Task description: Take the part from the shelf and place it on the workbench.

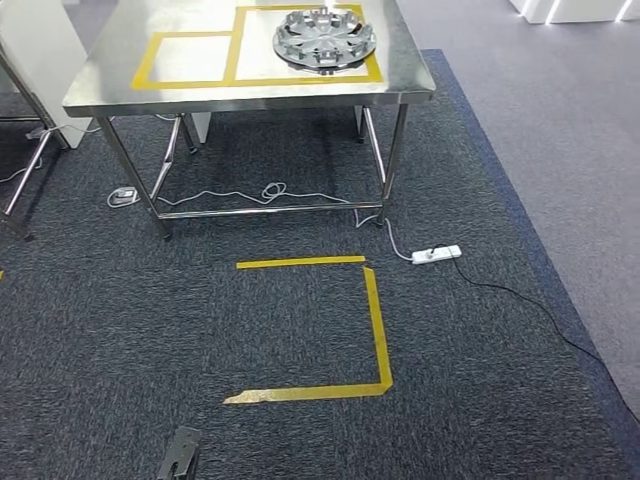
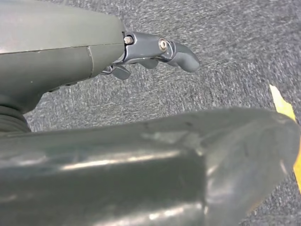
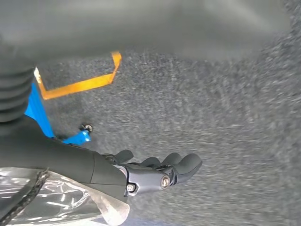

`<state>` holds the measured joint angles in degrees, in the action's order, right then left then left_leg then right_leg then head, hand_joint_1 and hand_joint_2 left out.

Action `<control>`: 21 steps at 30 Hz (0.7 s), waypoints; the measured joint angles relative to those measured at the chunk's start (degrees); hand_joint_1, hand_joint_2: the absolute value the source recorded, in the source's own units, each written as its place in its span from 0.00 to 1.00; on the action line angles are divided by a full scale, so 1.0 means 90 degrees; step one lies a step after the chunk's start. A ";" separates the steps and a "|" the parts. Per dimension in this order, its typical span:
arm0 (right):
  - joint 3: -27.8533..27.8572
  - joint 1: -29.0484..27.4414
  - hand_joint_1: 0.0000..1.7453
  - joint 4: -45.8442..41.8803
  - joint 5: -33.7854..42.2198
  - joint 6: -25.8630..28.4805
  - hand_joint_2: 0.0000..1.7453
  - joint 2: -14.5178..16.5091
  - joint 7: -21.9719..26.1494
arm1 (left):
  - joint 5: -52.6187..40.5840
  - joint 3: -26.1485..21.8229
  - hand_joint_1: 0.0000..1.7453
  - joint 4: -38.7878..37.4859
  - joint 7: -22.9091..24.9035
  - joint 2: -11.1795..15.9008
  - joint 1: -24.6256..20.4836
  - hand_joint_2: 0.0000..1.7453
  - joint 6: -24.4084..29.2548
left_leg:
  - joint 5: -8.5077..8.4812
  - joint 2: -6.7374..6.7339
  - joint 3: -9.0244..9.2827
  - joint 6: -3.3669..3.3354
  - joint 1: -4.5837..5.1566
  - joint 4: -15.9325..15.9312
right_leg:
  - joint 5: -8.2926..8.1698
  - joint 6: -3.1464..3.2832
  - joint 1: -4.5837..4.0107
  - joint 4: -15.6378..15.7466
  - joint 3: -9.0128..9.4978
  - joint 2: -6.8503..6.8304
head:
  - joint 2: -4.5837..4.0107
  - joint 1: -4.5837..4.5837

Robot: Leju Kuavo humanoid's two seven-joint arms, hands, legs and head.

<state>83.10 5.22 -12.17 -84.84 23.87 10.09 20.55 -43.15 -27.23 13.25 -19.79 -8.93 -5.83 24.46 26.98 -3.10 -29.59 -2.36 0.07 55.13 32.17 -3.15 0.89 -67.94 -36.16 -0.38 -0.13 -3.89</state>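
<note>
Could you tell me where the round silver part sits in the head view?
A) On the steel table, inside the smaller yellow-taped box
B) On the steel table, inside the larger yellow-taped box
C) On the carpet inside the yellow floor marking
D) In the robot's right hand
B: the part lies on the table within the larger taped box, while the right hand hangs over carpet holding nothing.

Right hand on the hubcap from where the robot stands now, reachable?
Probably not. The hubcap lies on the far workbench, beyond the yellow floor marking. The right hand hangs empty over carpet.
</note>
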 joint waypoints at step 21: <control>-0.0005 0.0032 0.00 0.0007 0.0005 0.0004 0.00 0.0003 0.0000 | -0.0005 -0.0019 0.00 -0.0002 -0.0026 0.0029 -0.0005 0.00 -0.0003 | 0.0047 0.0830 -0.0033 0.0069 -0.0009 0.0146 | -0.0548 0.0233 -0.0005 0.1319 0.0553 0.0816 | 0.0000 -0.0091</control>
<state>83.06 5.52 -12.11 -84.79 23.91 10.12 20.55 -43.19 -27.41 13.22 -20.03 -8.67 -5.87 24.43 27.41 4.36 -29.89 -1.73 -0.01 56.45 27.23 -1.06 0.84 -56.08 -31.18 6.96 -0.13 -4.71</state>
